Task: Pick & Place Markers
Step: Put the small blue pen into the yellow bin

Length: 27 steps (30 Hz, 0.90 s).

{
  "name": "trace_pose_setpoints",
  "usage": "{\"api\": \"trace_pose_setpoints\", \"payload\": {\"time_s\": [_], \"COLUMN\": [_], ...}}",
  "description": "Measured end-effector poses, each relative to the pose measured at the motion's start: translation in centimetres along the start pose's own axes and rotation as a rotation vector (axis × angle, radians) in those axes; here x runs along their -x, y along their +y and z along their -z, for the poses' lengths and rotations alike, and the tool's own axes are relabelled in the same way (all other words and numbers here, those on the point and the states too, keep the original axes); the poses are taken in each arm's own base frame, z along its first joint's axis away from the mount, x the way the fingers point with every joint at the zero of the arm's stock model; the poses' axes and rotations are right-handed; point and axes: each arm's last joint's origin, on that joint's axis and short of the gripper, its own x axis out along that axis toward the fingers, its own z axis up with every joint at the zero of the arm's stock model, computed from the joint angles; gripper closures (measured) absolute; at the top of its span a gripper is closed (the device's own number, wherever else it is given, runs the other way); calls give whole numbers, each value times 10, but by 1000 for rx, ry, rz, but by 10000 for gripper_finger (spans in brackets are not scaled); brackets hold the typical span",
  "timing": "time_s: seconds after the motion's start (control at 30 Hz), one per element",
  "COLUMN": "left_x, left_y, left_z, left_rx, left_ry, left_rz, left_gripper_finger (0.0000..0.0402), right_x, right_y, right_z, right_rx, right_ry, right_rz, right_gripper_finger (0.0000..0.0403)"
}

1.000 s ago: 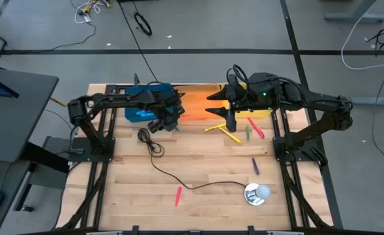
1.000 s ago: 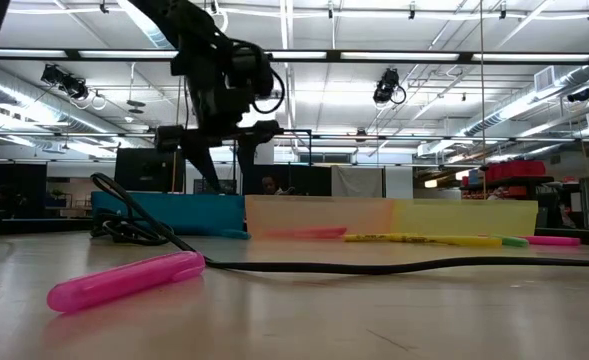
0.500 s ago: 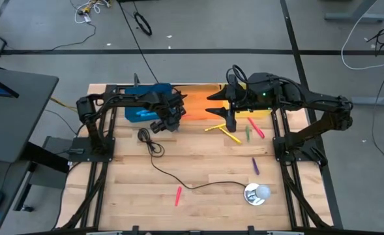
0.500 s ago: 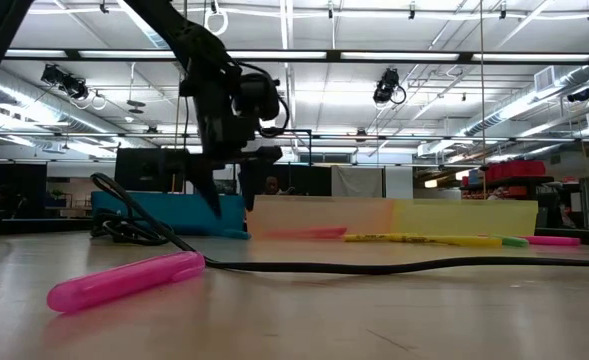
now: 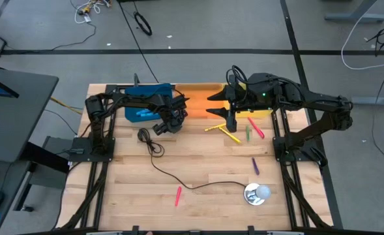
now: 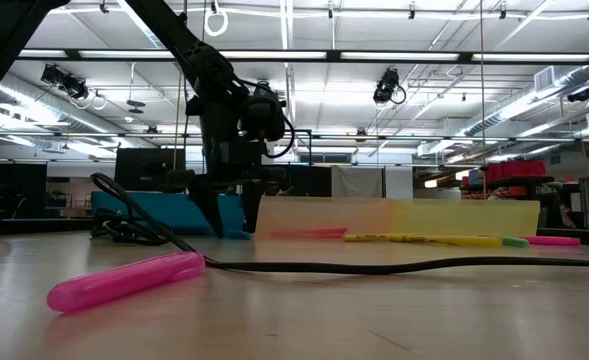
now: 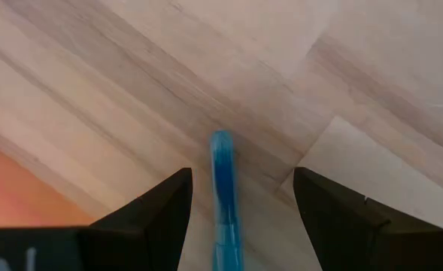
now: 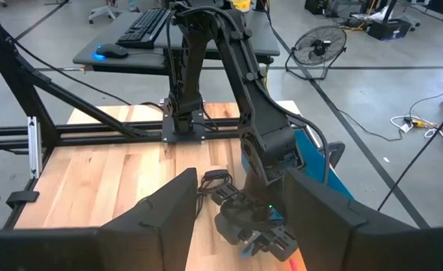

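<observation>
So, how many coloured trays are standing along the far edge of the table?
3, side by side in a row: the blue tray on the left arm's side, the orange tray in the middle, and the yellow tray on the right arm's side.

table (image 5: 198, 166): pale wood planks, smooth, with grain lines
blue marker (image 7: 223, 196): shiny plastic
pink marker (image 6: 126, 279): glossy see-through plastic
cable (image 6: 394, 266): black, smooth rubbery look
arms (image 5: 309, 101): dark and matt
left fingers (image 7: 150, 218): black, dull plastic look
</observation>
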Motion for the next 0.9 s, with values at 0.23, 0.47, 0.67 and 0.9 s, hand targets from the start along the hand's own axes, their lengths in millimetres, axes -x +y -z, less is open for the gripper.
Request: {"api": "trace_pose_setpoints", "payload": {"time_s": [0.23,0.47,0.67,0.9], "left_x": [0,0,-1,-2], "left_y": [-3,-7,-8,-9], "left_z": [1,1,-2,-3], "left_rx": [8,68,54,47], "left_ry": [6,14,15,10], "left_rz": [33,77,79,80], "left_gripper_finger": [175,222,242,293], "right_x": [0,0,0,0], "right_y": [0,0,0,0], "right_z": [0,0,-2,-3], "right_rx": [0,0,-1,-7], "right_ry": [1,-5,-20,-31], "right_rz": [0,0,0,0], "right_gripper_finger": [201,201,201,201]}}
